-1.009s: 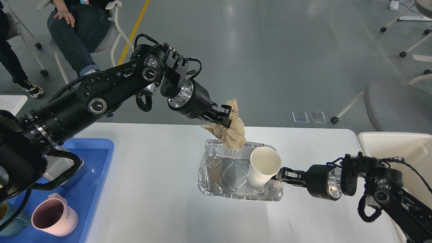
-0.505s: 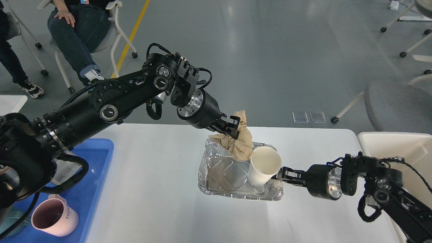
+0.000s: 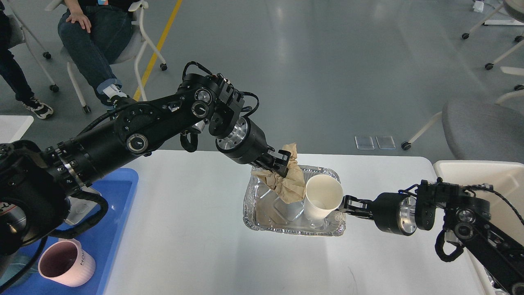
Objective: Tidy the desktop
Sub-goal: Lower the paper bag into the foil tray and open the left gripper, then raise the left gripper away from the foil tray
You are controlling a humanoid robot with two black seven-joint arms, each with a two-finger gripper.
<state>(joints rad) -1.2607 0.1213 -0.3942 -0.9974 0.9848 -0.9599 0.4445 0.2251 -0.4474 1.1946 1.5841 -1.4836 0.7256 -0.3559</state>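
Note:
The white desktop (image 3: 184, 229) carries a crinkled foil tray (image 3: 254, 209) near its middle. A white paper cup (image 3: 323, 196) stands upright in the tray's right half. My left gripper (image 3: 280, 163) is shut on a crumpled brown paper (image 3: 290, 184), which hangs down into the tray just left of the cup. My right gripper (image 3: 347, 203) comes in from the right at the tray's right rim, just behind the cup's side. It appears shut on that rim, but the cup hides its fingertips.
A blue plastic tray (image 3: 118, 192) at the desktop's left edge holds a pink mug (image 3: 65, 264) and a clear container. A cream-white bin (image 3: 483, 172) stands at the right edge. A grey chair (image 3: 483, 127) and seated people are beyond the table.
My left gripper has come down and rightward, lowering the brown paper into the foil tray. The right gripper, tray and cup have shifted slightly right and away.

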